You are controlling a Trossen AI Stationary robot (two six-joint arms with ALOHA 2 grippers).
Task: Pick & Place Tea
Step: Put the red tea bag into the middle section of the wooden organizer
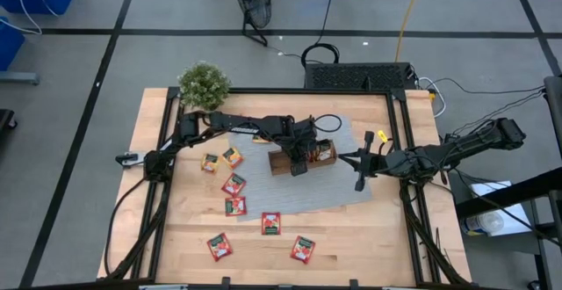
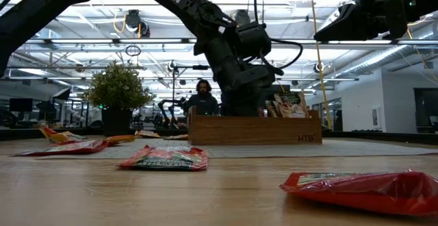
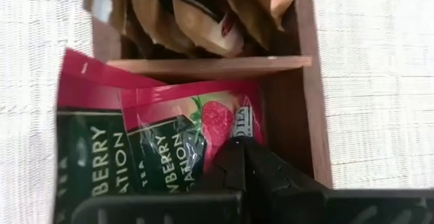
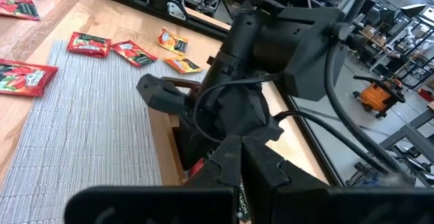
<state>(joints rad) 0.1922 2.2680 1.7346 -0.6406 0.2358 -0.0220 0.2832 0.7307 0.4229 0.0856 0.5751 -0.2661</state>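
Observation:
Several red and orange tea sachets lie loose on the table's left and front, such as a red one (image 1: 234, 184) and another (image 2: 166, 157). The brown wooden tray (image 1: 277, 164) stands on the grey mat (image 1: 338, 189) and holds upright sachets. My left gripper (image 1: 301, 160) reaches down into the tray. In the left wrist view its fingers (image 3: 245, 161) are pressed together at the edge of a red tea sachet (image 3: 193, 132), which stands in a compartment beside a second red sachet (image 3: 88, 149). Orange sachets (image 3: 203, 20) fill the neighbouring compartment. My right gripper (image 1: 344, 157) hovers shut just right of the tray.
A small green potted plant (image 1: 204, 83) stands at the table's back left corner. The right wrist view faces the left arm's wrist (image 4: 271, 41) at close range. A person (image 2: 203, 96) sits in the room behind the table. Cables and a fan lie on the floor beyond.

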